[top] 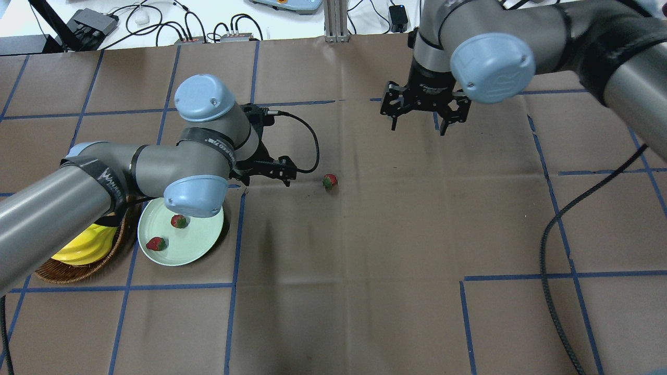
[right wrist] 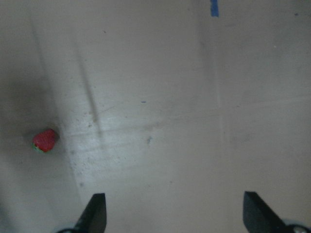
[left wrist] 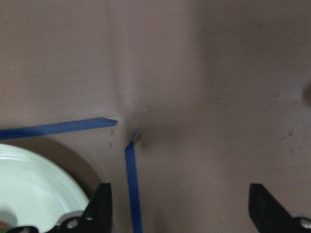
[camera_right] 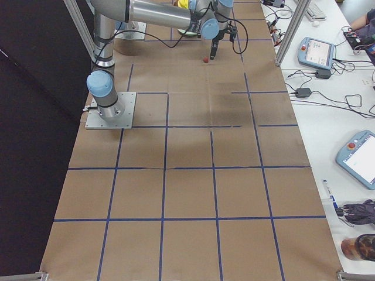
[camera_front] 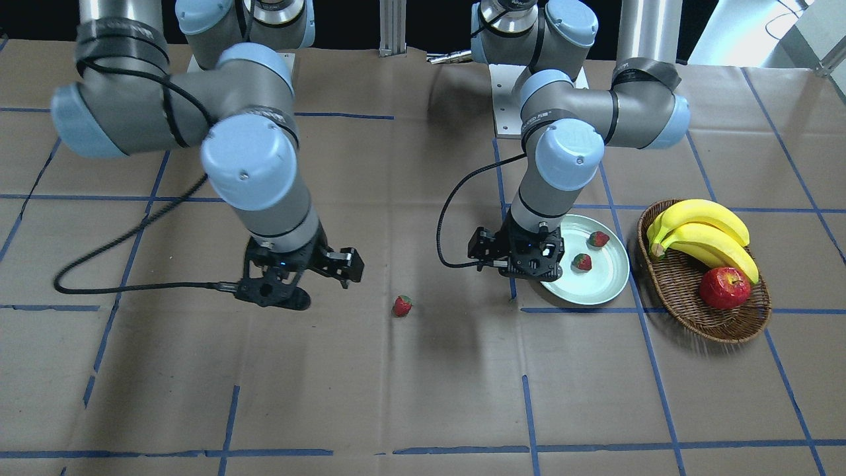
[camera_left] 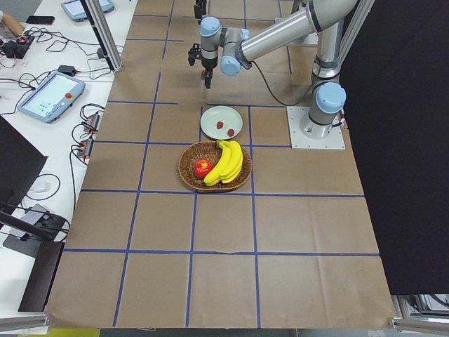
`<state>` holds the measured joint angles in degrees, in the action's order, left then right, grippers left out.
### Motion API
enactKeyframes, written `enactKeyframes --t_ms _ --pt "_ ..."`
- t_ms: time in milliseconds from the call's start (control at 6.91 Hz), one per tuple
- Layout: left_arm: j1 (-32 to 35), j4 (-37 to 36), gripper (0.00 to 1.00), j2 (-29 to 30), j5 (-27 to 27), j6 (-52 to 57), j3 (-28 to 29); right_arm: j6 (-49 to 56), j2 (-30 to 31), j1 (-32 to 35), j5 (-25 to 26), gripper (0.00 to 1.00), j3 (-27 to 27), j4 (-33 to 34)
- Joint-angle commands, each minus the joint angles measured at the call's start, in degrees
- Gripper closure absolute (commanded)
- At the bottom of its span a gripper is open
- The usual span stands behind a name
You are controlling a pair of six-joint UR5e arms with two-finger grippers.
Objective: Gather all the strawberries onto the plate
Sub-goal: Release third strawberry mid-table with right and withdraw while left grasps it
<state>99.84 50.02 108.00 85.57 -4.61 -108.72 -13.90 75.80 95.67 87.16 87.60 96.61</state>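
The pale green plate [camera_front: 595,294] holds two strawberries [camera_front: 599,238] [camera_front: 582,262]; it also shows in the overhead view [top: 195,247]. A third strawberry [camera_front: 402,305] lies on the brown paper between the arms, also in the overhead view [top: 329,181] and the right wrist view [right wrist: 44,140]. My left gripper [top: 267,177] is open and empty, low beside the plate's edge [left wrist: 29,184], left of the loose strawberry in the overhead view. My right gripper [top: 418,126] is open and empty, above the table, to the right of and beyond that strawberry.
A brown wicker basket [camera_front: 700,324] with bananas [camera_front: 704,231] and a red apple [camera_front: 725,287] stands next to the plate. Black cables [camera_front: 132,285] trail from both wrists over the paper. Blue tape lines mark a grid.
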Motion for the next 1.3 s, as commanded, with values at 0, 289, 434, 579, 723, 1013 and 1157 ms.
enactKeyframes --t_ms 0,289,434,579,723,1013,1157 --pt "8.23 0.17 0.01 10.25 0.64 -4.26 10.58 5.53 8.79 -2.33 0.47 0.00 0.29 -11.12" --pt "8.88 0.08 0.03 13.45 0.04 -4.27 11.77 10.80 15.05 -3.99 0.65 0.00 3.87 -14.60" --pt "8.97 0.08 0.03 14.16 0.30 -4.35 11.78 11.78 17.69 -5.92 0.12 0.00 7.11 -13.65" --pt "8.97 0.17 0.09 14.25 0.13 -4.44 11.60 11.88 19.02 -7.16 0.47 0.00 8.02 -11.72" --pt "8.97 0.17 0.32 14.17 0.12 -4.44 11.51 11.62 19.20 -7.08 0.56 0.00 7.94 -11.36" --pt "8.88 0.87 1.00 13.82 0.21 -4.53 11.60 10.66 19.82 -6.91 3.78 0.00 7.50 -11.44" --pt "8.88 0.78 1.00 13.73 0.73 -4.44 11.69 10.74 19.73 -6.91 3.46 0.00 7.50 -11.44"
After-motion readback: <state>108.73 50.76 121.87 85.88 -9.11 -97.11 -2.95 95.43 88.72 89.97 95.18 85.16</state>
